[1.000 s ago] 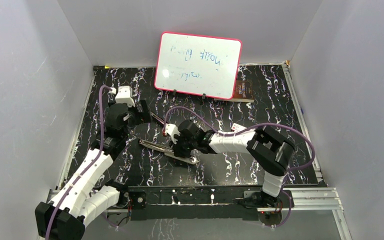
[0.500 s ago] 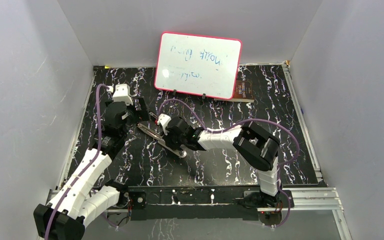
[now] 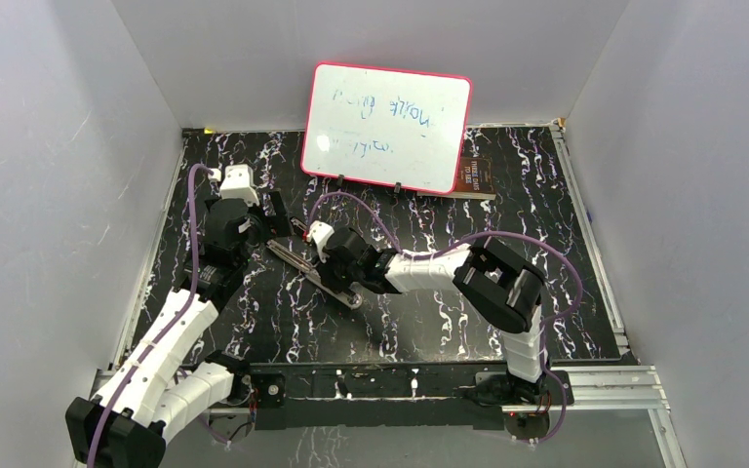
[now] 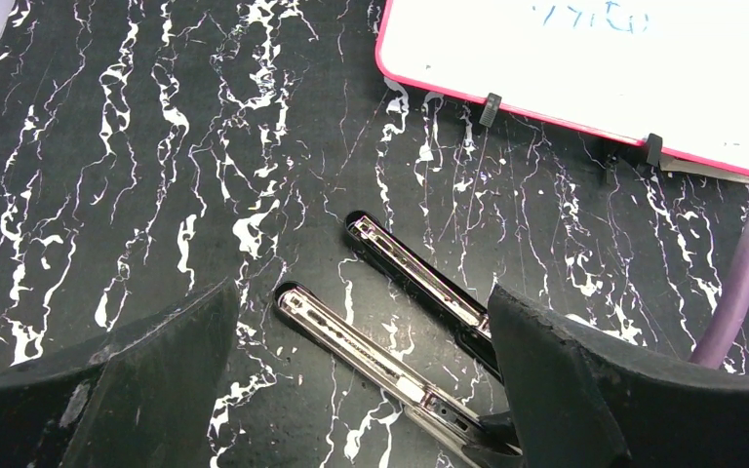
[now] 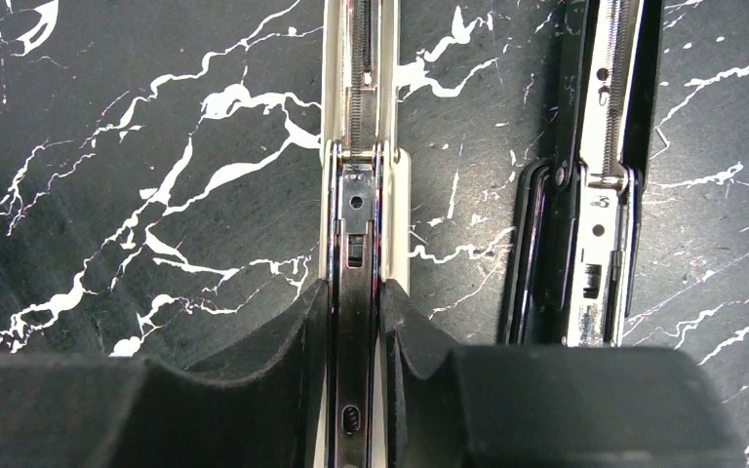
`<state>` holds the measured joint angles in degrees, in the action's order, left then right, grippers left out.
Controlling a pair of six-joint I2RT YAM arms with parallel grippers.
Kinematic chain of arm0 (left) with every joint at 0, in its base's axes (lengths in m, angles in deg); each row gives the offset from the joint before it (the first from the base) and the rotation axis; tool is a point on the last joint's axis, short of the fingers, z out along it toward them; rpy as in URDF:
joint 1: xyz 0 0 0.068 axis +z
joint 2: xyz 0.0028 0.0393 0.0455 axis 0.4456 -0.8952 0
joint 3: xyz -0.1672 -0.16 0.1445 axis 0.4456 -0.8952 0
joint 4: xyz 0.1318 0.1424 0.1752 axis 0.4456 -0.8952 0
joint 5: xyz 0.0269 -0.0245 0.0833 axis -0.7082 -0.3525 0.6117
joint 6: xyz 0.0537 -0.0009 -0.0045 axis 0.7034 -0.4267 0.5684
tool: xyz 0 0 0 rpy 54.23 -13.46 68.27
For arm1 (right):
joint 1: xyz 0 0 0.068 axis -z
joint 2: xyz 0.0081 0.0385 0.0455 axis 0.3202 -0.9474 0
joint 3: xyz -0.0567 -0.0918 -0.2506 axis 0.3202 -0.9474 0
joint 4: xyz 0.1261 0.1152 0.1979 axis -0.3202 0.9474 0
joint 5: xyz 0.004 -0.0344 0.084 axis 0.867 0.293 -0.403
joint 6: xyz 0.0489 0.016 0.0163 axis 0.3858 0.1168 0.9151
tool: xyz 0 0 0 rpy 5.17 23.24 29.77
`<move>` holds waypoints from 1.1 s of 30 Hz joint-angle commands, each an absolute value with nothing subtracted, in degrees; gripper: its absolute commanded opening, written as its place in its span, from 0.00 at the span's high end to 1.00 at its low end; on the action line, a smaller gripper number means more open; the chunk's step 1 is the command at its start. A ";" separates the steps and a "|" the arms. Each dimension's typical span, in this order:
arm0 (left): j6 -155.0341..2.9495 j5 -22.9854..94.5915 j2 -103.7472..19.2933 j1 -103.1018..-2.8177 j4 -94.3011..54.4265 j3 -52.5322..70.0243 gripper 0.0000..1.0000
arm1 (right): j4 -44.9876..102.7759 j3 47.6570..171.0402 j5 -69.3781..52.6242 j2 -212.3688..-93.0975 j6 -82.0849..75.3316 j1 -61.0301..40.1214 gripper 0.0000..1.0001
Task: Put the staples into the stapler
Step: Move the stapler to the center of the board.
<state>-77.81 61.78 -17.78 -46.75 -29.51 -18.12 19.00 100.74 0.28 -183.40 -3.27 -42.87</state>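
Two staplers lie folded out flat on the black marbled table, side by side. In the right wrist view my right gripper [image 5: 356,327] is shut on the shiny rail of the light stapler, one finger pressed on each side of it. The black stapler [image 5: 595,146] lies free to its right. My left gripper [image 4: 363,292] hovers open above the far ends of both staplers [image 4: 351,341], touching nothing. From above, the left gripper [image 3: 275,219] is just left of the light stapler's far end. The staples are out of view.
A pink-framed whiteboard [image 3: 387,127] stands at the back of the table, with a brown flat object [image 3: 473,177] behind its right corner. The right arm's purple cable [image 4: 741,283] loops near the left gripper. White walls close in three sides.
My right gripper has dragged the light stapler left and back, swinging it under the left gripper. In the last half second almost nothing has moved. The left gripper stays open.
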 commanded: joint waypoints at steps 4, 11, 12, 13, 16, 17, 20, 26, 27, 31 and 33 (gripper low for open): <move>-77.58 63.14 -17.50 -46.35 -29.60 -15.91 0.02 | 15.65 103.81 -2.25 -181.54 -3.59 -43.19 0.61; -77.56 63.58 -17.20 -46.34 -30.29 -15.96 0.02 | 16.49 103.29 -0.88 -178.53 -3.69 -43.12 0.56; -77.56 63.64 -17.28 -46.33 -30.28 -16.07 0.02 | 16.56 102.75 -0.17 -177.23 -3.81 -43.07 0.56; -77.60 63.57 -17.40 -46.33 -30.30 -16.06 0.02 | 16.60 102.11 0.69 -175.87 -3.86 -43.00 0.55; -77.88 62.54 -18.20 -46.33 -30.05 -16.26 0.02 | 17.20 99.81 3.60 -171.03 -3.82 -42.23 0.53; -78.03 62.07 -18.56 -46.32 -29.90 -16.20 0.02 | 17.62 98.47 4.61 -168.94 -3.72 -41.78 0.52; -78.31 60.54 -20.21 -46.33 -29.50 -15.91 0.02 | 19.41 95.26 8.40 -164.12 -2.57 -39.28 0.50; -77.57 56.17 -25.43 -46.35 -28.51 -14.86 0.02 | 22.88 87.81 14.16 -154.25 4.60 -25.86 0.43; -77.94 55.95 -26.58 -46.37 -28.77 -14.46 0.02 | 24.02 87.01 15.55 -152.96 6.14 -23.16 0.41; -80.05 56.39 -31.09 -46.32 -30.83 -12.11 0.02 | 30.01 86.15 23.19 -150.53 11.96 -14.05 0.36; -80.54 55.35 -32.84 -46.32 -32.17 -10.87 0.02 | 32.45 86.47 24.53 -150.55 12.33 -10.38 0.33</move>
